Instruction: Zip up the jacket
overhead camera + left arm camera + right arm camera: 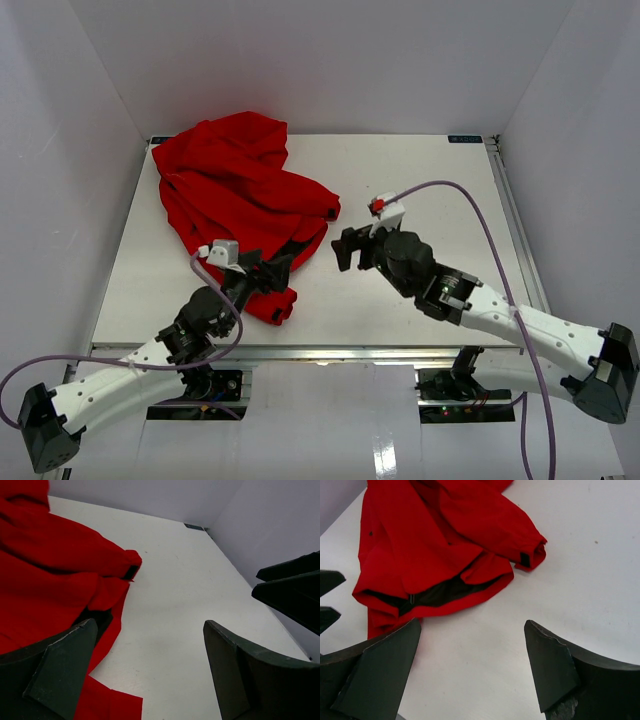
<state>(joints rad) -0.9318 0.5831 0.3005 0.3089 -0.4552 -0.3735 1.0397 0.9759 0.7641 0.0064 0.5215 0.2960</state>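
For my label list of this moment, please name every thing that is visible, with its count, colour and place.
jacket: one, bright red, black lining showing, crumpled on the far-left part of the table
table: one, white, under everything
walls: three, pale grey, around the table
cables: two, purple, one on each arm
left arm: one, white and black, near left
right arm: one, white and black, near right
left fingers: two, black, open, at the jacket's near edge
right fingers: two, black, open, over bare table beside the jacket
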